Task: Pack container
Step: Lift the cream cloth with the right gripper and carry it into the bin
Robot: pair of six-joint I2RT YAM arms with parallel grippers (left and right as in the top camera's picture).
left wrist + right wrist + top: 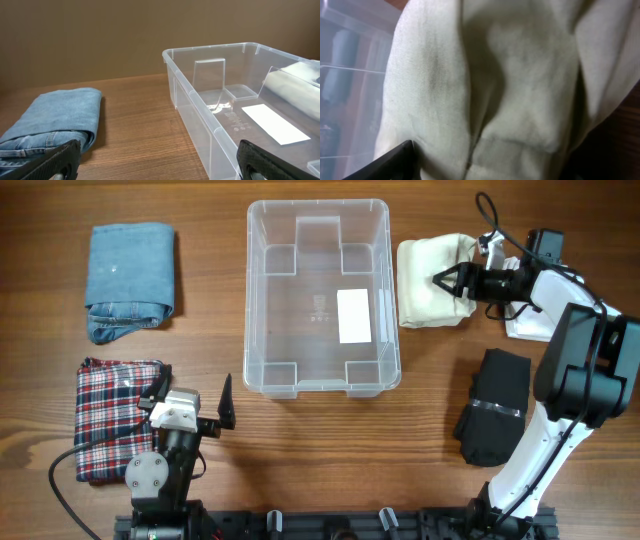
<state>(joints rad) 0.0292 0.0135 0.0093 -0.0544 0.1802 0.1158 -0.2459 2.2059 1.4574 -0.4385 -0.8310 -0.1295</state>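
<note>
The container (318, 204), a clear plastic bin with a white label (353, 315) on its base, stands at the table's centre with nothing inside. A folded cream garment (425, 280) lies just right of it. My right gripper (452, 281) reaches onto that garment's right side, its jaws apart with cloth bulging between them. The right wrist view is filled by the cream garment (510, 90), with one dark finger (390, 162) pressed against it and the container (350, 75) at the left. My left gripper (193, 385) stands open near the front left, its jaws wide with nothing between them (157, 157).
Folded blue jeans (130, 280) lie at the back left, and show in the left wrist view (60, 112) beside the container's wall (200, 100). A plaid garment (115, 415) is under the left arm. A black garment (492, 405) and a white one (525, 328) lie at the right.
</note>
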